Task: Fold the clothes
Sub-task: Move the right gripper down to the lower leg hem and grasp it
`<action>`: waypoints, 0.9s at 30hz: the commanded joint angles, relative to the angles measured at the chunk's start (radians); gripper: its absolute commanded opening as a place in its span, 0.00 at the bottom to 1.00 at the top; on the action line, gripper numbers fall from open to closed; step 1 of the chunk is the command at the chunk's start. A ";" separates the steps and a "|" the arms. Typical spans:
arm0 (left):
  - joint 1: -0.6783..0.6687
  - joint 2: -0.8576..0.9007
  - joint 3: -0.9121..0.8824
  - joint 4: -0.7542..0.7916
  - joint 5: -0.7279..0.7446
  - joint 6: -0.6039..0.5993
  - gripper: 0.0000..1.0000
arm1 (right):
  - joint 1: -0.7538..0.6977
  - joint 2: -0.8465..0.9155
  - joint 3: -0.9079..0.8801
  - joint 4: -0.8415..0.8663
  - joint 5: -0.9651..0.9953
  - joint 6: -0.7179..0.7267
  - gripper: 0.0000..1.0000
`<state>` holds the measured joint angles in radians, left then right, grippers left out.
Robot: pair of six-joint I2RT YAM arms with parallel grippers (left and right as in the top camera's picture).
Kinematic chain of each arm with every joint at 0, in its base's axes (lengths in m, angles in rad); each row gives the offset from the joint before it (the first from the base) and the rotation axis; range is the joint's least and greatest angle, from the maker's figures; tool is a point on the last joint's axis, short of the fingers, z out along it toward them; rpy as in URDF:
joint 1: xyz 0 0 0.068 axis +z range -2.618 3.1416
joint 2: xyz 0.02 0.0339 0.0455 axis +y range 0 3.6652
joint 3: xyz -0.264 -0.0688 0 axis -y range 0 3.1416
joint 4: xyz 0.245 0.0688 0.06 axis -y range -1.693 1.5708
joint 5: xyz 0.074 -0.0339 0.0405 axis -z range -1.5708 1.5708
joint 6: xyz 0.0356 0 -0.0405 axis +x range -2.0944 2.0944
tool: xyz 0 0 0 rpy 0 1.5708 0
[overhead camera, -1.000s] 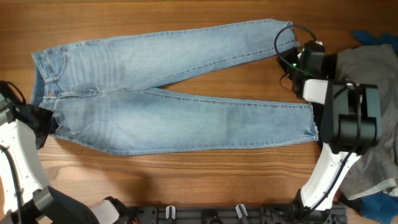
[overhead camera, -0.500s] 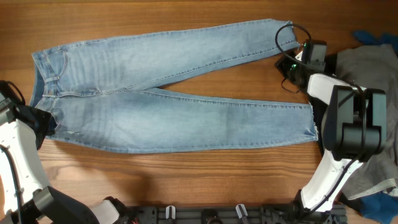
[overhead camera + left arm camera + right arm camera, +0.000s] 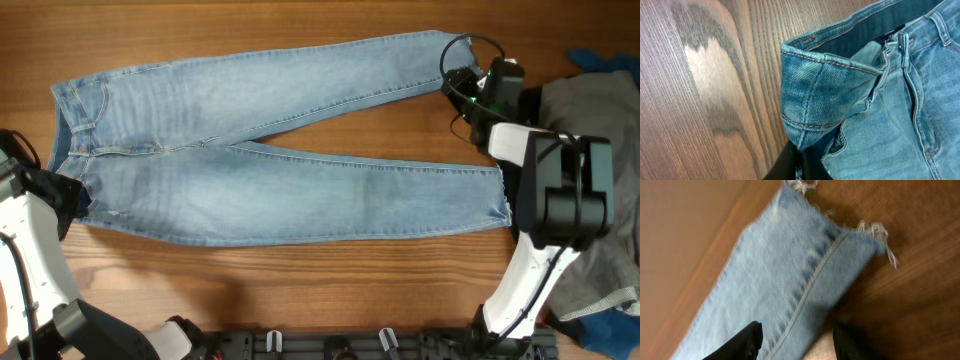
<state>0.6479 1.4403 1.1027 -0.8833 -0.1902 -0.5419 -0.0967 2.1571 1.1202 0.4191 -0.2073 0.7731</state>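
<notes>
Nearest the robot's bases, the brown wood-grain table [image 3: 300,290] is showing as a plain strip of board. Just beyond it, the light blue washed denim jeans [image 3: 280,190] are lying flat and full length across the table. The waist is pointing left and the two legs are running right, splaying into a narrow V with wood showing between them.

At the near left corner of the waist, the left gripper [image 3: 801,159] is pinching the waistband [image 3: 830,62]. Its jaws are shut tight on the denim, and a fold of cloth is standing up out of them.

Further back and to the right, the right gripper [image 3: 797,341] is hovering at the frayed hem [image 3: 840,227] of the far leg. Its jaws are standing partly apart, and the cloth is lying on the table between the black fingertips [image 3: 742,339]; nothing appears to be gripped. Beside that arm, a plain grey garment [image 3: 600,110] is lying crumpled at the table's right side.

No fold is showing yet, so the task looks to be at its start, with only the spreading out done. Laying one leg over the other and then doubling hem to waist are both remaining.
</notes>
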 commanded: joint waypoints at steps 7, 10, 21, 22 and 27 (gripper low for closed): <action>0.000 0.006 0.014 -0.008 -0.035 0.014 0.04 | -0.002 0.119 -0.024 0.051 0.012 0.084 0.04; 0.000 0.006 0.014 -0.001 -0.048 0.014 0.04 | -0.006 0.116 -0.024 0.018 -0.057 0.047 0.04; 0.045 0.006 0.014 0.059 -0.133 0.014 0.04 | -0.073 -0.053 -0.024 -0.622 0.045 -0.119 0.04; 0.048 0.006 0.014 0.071 -0.133 0.014 0.04 | -0.079 -0.072 -0.024 -0.692 0.081 -0.120 0.04; 0.049 0.006 0.014 0.130 -0.133 0.014 0.04 | -0.084 -0.145 -0.024 -0.939 0.185 -0.151 0.04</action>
<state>0.6876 1.4403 1.1027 -0.7834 -0.2802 -0.5354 -0.1680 1.9720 1.1637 -0.4007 -0.2092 0.6834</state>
